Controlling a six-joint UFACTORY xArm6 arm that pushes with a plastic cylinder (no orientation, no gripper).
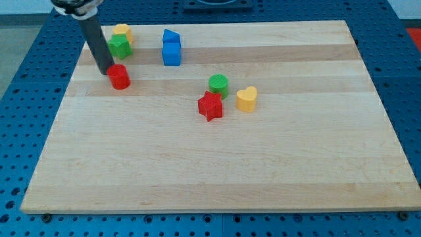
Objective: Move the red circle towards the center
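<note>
The red circle [120, 77] sits on the wooden board [217, 164] at the view's upper left. My tip [106, 71] is at the end of the dark rod, just left of the red circle and touching or nearly touching it. A green star-shaped block [119, 45] lies just above the tip, with a yellow block [123, 31] behind it.
Two blue blocks [171, 47] stand one behind the other at the top middle. Near the board's middle are a green circle [218, 84], a red star [210, 106] and a yellow heart [247, 99]. A blue pegboard surface surrounds the board.
</note>
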